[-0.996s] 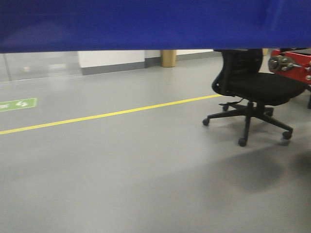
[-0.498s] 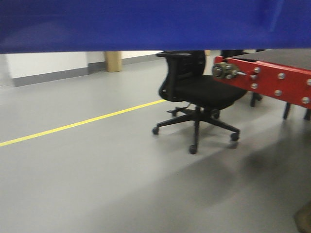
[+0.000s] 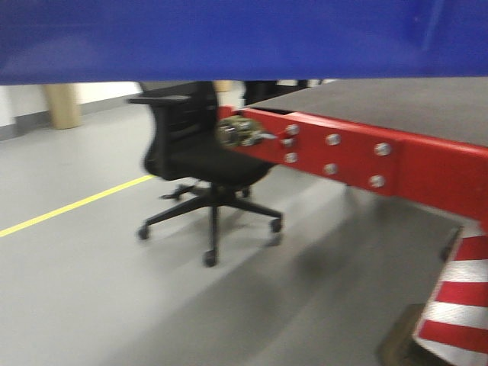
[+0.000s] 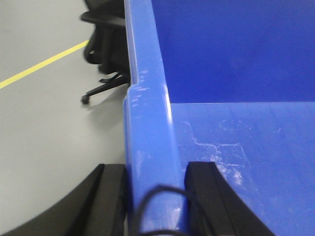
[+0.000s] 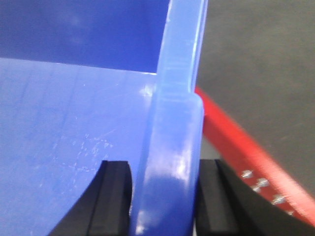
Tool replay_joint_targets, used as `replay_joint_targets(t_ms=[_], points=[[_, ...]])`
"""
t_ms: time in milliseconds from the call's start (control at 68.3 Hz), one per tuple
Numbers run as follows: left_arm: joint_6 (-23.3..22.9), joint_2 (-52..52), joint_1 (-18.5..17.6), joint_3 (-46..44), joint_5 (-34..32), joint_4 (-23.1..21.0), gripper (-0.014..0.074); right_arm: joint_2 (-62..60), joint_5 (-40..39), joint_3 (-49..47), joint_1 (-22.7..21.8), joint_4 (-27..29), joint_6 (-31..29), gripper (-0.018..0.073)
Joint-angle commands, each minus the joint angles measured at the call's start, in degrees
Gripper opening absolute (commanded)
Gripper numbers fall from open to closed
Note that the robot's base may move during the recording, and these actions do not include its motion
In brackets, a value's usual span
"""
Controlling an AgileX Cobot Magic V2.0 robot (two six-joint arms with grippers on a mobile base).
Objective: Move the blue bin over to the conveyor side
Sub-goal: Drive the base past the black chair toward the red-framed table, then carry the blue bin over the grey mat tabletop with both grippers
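Observation:
The blue bin [image 3: 244, 38] fills the top of the front view, held off the floor. In the left wrist view my left gripper [image 4: 156, 196] is shut on the bin's left rim [image 4: 147, 123], one black finger outside and one inside. In the right wrist view my right gripper [image 5: 166, 196] is shut on the bin's right rim [image 5: 177, 113] the same way. The bin's scuffed inner floor [image 4: 246, 147] looks empty. The red-framed conveyor [image 3: 366, 160] with a dark belt [image 3: 396, 103] lies ahead on the right, also below the right rim [image 5: 236, 147].
A black office chair [image 3: 202, 168] on castors stands on the grey floor left of the conveyor end. A yellow floor line [image 3: 69, 206] runs at the left. A red-and-white striped post [image 3: 457, 305] stands at the lower right. A wall and cardboard-coloured column [image 3: 62, 105] are behind.
The view has swung right: the chair and yellow line slid left, and the red conveyor came from the right edge to fill the right half. Both grippers keep hold of the bin.

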Motion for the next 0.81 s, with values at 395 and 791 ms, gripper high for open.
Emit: replay_joint_targets(t_ms=[395, 791], points=[[1.0, -0.8, -0.2, -1.0, -6.7, -1.7, 0.0000, -1.1, -6.9, -0.9, 0.1, -0.4, -1.3, -0.0078], [1.0, -0.8, -0.2, -1.0, -6.9, -1.7, 0.0000, -1.1, -7.2, -0.9, 0.1, -0.4, -1.3, -0.0078]])
